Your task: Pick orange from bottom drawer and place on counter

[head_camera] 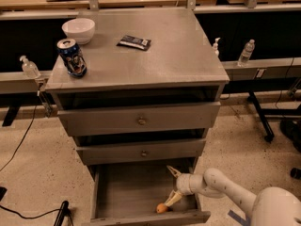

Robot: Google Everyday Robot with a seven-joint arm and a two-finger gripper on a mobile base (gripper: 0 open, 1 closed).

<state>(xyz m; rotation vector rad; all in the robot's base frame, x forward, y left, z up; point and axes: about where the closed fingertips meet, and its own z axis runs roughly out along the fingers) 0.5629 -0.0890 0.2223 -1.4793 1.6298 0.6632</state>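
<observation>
1. Pale hand [167, 186] sits inside the open bottom drawer [117, 192], its fingers [173, 197] spread wide, one tip toward the back and the other toward the front wall.
2. The orange [161, 208] lies on the drawer floor by the front wall, at the lower fingertip, not gripped.
3. The white arm [225, 189] extends in from the lower right.
4. Above, the middle drawer [141, 152] and top drawer [138, 119] stand slightly out.
5. The grey bench [178, 55] carries a soda can [72, 57], a white bowl [78, 29] and a dark packet [134, 42].
</observation>
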